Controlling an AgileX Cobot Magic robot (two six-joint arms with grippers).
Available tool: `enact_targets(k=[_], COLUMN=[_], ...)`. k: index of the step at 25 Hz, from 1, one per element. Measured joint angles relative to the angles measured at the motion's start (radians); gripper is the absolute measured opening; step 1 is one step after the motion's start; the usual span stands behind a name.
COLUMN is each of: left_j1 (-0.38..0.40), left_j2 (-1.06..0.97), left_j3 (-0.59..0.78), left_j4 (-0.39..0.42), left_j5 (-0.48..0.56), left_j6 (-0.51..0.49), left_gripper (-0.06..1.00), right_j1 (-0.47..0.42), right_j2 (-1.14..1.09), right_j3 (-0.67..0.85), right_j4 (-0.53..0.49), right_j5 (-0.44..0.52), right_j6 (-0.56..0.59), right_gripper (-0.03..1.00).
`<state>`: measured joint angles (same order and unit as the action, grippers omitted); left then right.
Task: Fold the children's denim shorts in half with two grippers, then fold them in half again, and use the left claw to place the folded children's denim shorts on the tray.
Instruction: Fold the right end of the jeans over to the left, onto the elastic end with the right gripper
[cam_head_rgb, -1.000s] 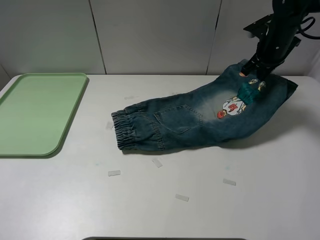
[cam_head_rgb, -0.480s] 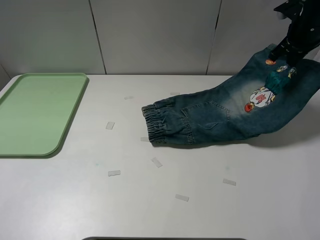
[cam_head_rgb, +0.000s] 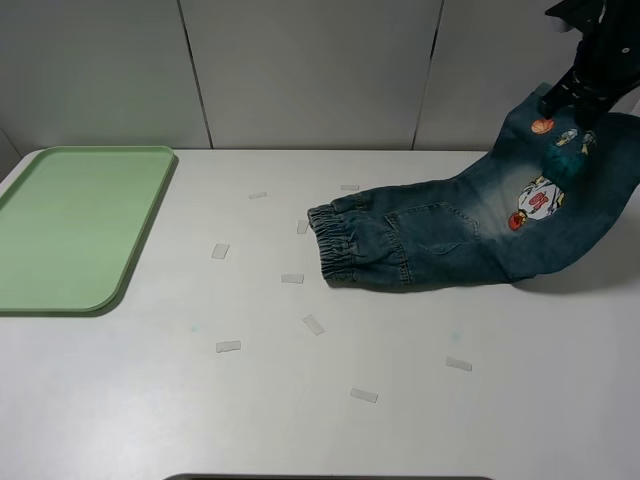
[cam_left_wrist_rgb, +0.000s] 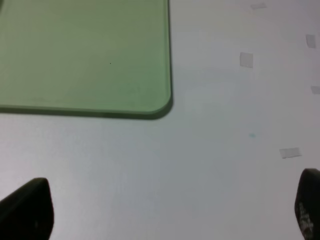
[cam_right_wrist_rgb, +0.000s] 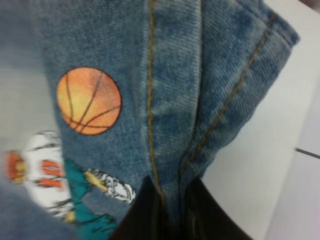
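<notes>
The children's denim shorts (cam_head_rgb: 450, 235) lie at the right of the table, pocket and cartoon patch up, with the gathered waistband (cam_head_rgb: 335, 245) pointing left. Their far right leg end is lifted off the table by my right gripper (cam_head_rgb: 568, 103). In the right wrist view that gripper (cam_right_wrist_rgb: 172, 212) is shut on the seamed hem of the shorts (cam_right_wrist_rgb: 165, 75), beside a basketball patch (cam_right_wrist_rgb: 89, 101). My left gripper (cam_left_wrist_rgb: 165, 215) is open over bare table near the corner of the pale green tray (cam_left_wrist_rgb: 85, 55), holding nothing. The tray (cam_head_rgb: 70, 230) sits at the far left.
Several small white tape strips (cam_head_rgb: 228, 347) are scattered over the white table (cam_head_rgb: 300, 420) between the tray and the shorts. A grey panelled wall (cam_head_rgb: 300, 70) stands behind the table. The left arm does not show in the exterior high view.
My right gripper has moved right and up with the leg end in its grip. The shorts have slid right across the table, the waistband uncovering more tape strips.
</notes>
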<state>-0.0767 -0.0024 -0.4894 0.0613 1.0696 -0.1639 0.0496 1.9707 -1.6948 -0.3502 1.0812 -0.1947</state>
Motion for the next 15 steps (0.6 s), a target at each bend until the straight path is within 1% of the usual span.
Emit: enact_targets(k=[2, 7, 9, 15], left_j1=[0.0, 0.0, 0.0, 0.0], left_j2=[0.0, 0.0, 0.0, 0.0], left_j3=[0.0, 0.0, 0.0, 0.0], left_j4=[0.0, 0.0, 0.0, 0.0], left_j5=[0.0, 0.0, 0.0, 0.0], left_j6=[0.0, 0.0, 0.0, 0.0], left_gripper=[0.96, 0.96, 0.96, 0.96], right_j1=[0.043, 0.153, 0.192, 0.286], right_j2=[0.0, 0.0, 0.0, 0.0], right_j3=[0.0, 0.0, 0.0, 0.0], right_j4=[-0.006, -0.045, -0.046, 0.014], right_j5=[0.021, 0.115, 0.127, 0.13], right_j6=[0.032, 0.145, 0.195, 0.308], right_gripper=[0.03, 0.03, 0.03, 0.03])
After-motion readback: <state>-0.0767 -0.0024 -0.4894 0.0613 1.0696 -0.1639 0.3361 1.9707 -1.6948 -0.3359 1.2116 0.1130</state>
